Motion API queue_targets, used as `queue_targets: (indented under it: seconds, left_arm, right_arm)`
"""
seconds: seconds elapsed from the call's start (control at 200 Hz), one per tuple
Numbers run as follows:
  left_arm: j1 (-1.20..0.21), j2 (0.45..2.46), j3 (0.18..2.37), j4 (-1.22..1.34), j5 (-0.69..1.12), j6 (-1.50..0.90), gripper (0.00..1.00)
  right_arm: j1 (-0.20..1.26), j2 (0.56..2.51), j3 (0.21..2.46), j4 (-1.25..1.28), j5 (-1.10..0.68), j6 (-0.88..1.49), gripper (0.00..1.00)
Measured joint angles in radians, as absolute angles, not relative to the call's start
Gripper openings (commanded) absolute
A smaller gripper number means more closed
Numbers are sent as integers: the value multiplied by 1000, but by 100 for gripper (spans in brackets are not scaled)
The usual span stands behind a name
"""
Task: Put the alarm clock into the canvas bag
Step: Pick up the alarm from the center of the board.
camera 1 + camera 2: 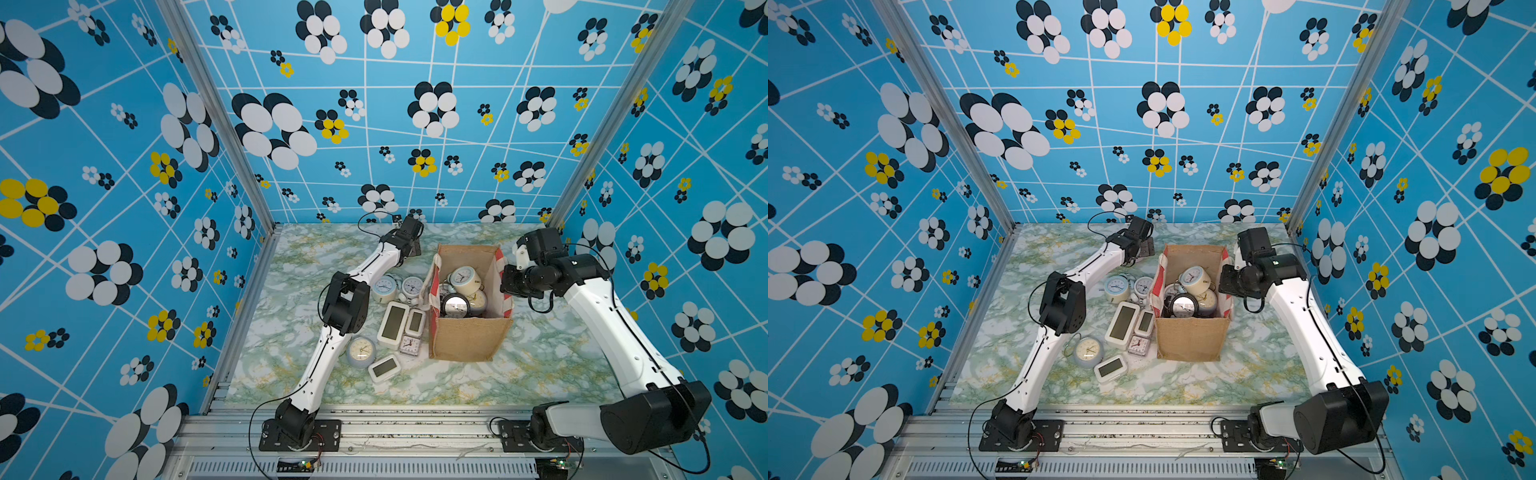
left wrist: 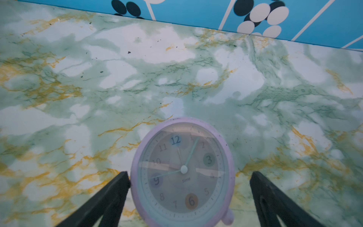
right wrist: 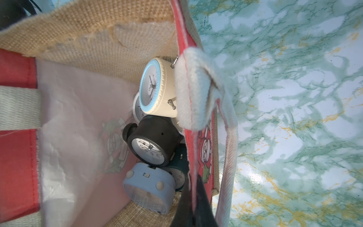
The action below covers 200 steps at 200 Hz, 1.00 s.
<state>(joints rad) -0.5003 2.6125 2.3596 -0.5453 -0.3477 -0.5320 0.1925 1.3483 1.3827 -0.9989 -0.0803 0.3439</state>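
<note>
A lilac-rimmed round alarm clock [image 2: 183, 173] lies face up on the marbled table, between the fingers of my left gripper [image 2: 189, 175]. That gripper is open: one finger [image 2: 117, 186] touches the clock's rim and the other stands apart from it. In both top views the left gripper [image 1: 409, 245] is low at the back of the table, covering this clock. The canvas bag [image 1: 469, 336] [image 1: 1192, 338] stands open at the middle. My right gripper [image 1: 505, 282] [image 3: 194, 196] is shut on the bag's red side panel [image 3: 188, 157]. Inside lie a cream clock [image 3: 157, 86], a black clock [image 3: 153, 143] and a light blue one [image 3: 149, 188].
Several more clocks lie left of the bag: two round ones [image 1: 384, 287] [image 1: 411, 286], a large white digital one [image 1: 394, 324], a beige-faced round one [image 1: 360, 351] and a small digital one [image 1: 384, 368]. The blue patterned back wall [image 2: 196, 11] stands close behind the left gripper.
</note>
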Motion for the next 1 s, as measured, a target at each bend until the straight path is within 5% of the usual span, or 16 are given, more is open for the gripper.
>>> queue_targets:
  seconds: [1.0]
  left_arm:
    - [-464,2604,2302,-509,-252,-528,65]
  right_arm:
    - [192,1353,1383,-998,-80,344,0]
